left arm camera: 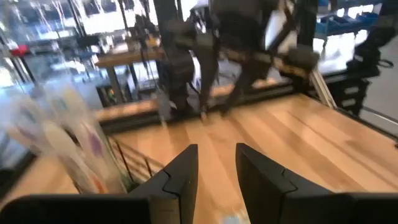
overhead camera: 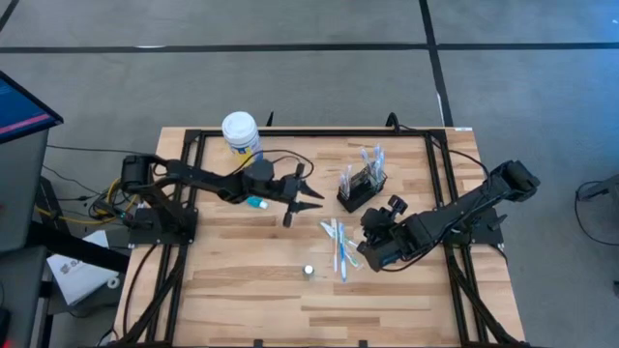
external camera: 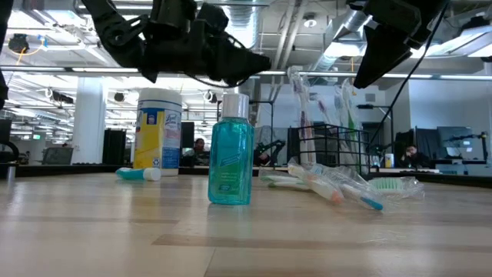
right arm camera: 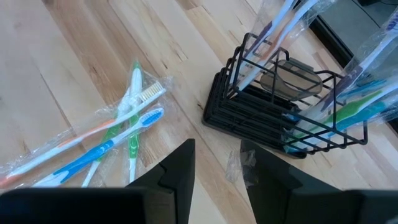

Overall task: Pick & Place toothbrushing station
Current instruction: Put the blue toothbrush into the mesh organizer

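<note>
Brushes half sorted, and that loose pile looks slippery

Right pincer point(right arm camera: 217, 180) hangs well above the table, jaws parted with nothing between them; the wire holder point(right arm camera: 280, 118) with its upright wrapped brushes sits just ahead, and the loose brushes point(right arm camera: 118, 140) lie off to one side in crinkly clear wrap. My guess is slim, smooth plastic could squirt out of a pinch, or the light mesh holder could get nudged over. Left pincer point(overhead camera: 308, 193) hovers empty with jaws apart, the teal tube point(overhead camera: 255, 202) just behind it.
</note>
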`<move>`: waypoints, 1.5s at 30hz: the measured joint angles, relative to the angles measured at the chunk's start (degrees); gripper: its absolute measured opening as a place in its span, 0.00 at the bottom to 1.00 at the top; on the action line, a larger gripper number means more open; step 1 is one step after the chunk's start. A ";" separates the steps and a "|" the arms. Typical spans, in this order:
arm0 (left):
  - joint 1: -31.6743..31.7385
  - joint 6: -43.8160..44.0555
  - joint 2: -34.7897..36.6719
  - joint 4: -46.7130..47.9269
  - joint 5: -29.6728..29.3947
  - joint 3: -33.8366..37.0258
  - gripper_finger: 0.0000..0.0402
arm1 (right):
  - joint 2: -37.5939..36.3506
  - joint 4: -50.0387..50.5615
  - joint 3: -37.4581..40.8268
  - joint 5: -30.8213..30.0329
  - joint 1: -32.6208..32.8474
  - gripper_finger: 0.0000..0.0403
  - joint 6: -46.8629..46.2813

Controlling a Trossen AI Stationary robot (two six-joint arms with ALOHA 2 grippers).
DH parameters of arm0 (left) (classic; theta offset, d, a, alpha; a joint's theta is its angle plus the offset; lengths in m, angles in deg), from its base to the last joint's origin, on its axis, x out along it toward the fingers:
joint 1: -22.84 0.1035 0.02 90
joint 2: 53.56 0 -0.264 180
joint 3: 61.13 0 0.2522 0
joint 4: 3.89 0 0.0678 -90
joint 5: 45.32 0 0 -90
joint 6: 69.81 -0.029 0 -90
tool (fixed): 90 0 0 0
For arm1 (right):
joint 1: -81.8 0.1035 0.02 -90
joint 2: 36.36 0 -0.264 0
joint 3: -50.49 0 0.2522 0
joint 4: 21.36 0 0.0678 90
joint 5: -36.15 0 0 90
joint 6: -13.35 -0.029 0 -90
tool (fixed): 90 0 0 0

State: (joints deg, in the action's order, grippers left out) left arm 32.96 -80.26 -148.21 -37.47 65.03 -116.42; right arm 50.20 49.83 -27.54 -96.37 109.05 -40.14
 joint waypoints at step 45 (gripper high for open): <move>-7.22 3.86 0.00 0.72 -0.13 5.75 0.25 | -0.02 -57.32 27.04 17.16 -6.35 0.29 -8.10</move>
State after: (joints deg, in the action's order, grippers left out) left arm 25.74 -76.40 -148.21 -36.76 64.90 -110.66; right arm 50.18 -7.48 -0.50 -79.21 102.69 -48.24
